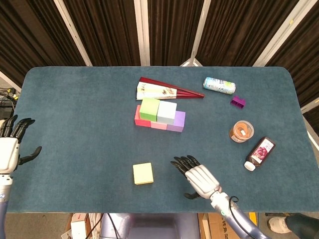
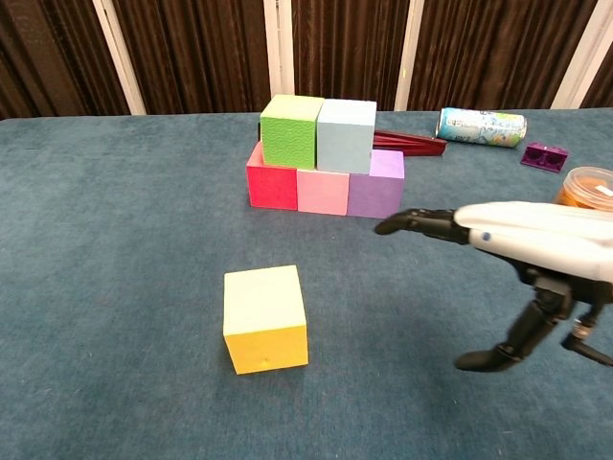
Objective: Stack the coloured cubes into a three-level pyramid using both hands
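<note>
A red, a pink and a purple cube form a row [image 1: 159, 121] [image 2: 324, 190] mid-table. A green cube [image 1: 149, 109] [image 2: 291, 128] and a pale blue cube [image 1: 166, 112] [image 2: 346, 135] sit on top of it. A yellow cube [image 1: 143, 173] [image 2: 263, 317] lies alone near the front edge. My right hand [image 1: 198, 177] [image 2: 517, 240] hovers open to the right of the yellow cube, fingers spread and pointing toward it, apart from it. My left hand [image 1: 10, 148] is open at the far left edge, holding nothing; the chest view does not show it.
A folded red fan [image 1: 164, 90] lies behind the cubes. A can [image 1: 219, 85] [image 2: 481, 126] and a small purple piece [image 1: 238, 102] [image 2: 543, 154] lie at the back right. An orange jar [image 1: 241, 131] [image 2: 583, 199] stands and a dark bottle [image 1: 259, 153] lies at the right.
</note>
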### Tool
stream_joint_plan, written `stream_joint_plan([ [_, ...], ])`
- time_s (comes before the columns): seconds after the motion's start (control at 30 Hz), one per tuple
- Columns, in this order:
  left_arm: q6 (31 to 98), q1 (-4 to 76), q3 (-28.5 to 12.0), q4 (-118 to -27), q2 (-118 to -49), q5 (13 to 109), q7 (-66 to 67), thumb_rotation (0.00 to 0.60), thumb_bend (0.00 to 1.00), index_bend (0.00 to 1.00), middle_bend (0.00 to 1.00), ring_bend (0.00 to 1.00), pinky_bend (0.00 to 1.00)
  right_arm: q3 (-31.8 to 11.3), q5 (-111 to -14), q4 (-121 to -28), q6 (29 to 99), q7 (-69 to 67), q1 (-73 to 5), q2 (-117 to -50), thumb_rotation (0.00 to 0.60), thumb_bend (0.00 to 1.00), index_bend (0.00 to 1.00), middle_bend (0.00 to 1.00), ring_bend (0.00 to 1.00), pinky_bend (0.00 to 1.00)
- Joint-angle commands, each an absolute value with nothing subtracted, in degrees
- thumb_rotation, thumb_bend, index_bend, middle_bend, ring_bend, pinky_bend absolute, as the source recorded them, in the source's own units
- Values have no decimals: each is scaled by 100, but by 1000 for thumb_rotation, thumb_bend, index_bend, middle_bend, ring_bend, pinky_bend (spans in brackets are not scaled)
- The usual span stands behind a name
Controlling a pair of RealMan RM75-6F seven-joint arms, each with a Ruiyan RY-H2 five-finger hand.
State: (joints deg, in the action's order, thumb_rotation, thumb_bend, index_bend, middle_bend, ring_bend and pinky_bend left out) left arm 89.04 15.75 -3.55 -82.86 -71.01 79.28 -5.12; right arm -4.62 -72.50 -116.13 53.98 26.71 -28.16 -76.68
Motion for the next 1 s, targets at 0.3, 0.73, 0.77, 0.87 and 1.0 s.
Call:
stream_joint_plan([
  [0.3, 8734, 1525, -520, -8205, -7155, 7888, -494, 600, 304, 175, 145, 0, 0, -706, -6579, -11581, 5321, 3027, -3302, -8030, 600, 210, 0, 16, 0, 0],
  [0.73, 8608, 1469, -677, -8180, -7194, 7836, -442, 600, 305, 169, 143, 0, 0, -870, -5308, -11656, 5526, 3459, -3873, -8606, 600, 210, 0, 16, 0, 0],
  [0.77, 8601, 1465, -686, -8180, -7193, 7830, -445, 600, 305, 169, 143, 0, 0, -886, -5234, -11657, 5533, 3479, -3914, -8641, 600, 210, 0, 16, 0, 0],
  [0.87, 8579, 1452, -727, -8173, -7194, 7807, -444, 600, 305, 169, 142, 0, 0, -934, -4978, -11635, 5570, 3553, -4081, -8779, 600, 209, 0, 16, 0, 0],
  [1.0, 8569, 1430, -780, -8167, -7200, 7776, -457, 600, 306, 169, 143, 0, 0, -959, -4795, -11509, 5591, 3574, -4251, -8947, 600, 210, 0, 19, 0, 0],
])
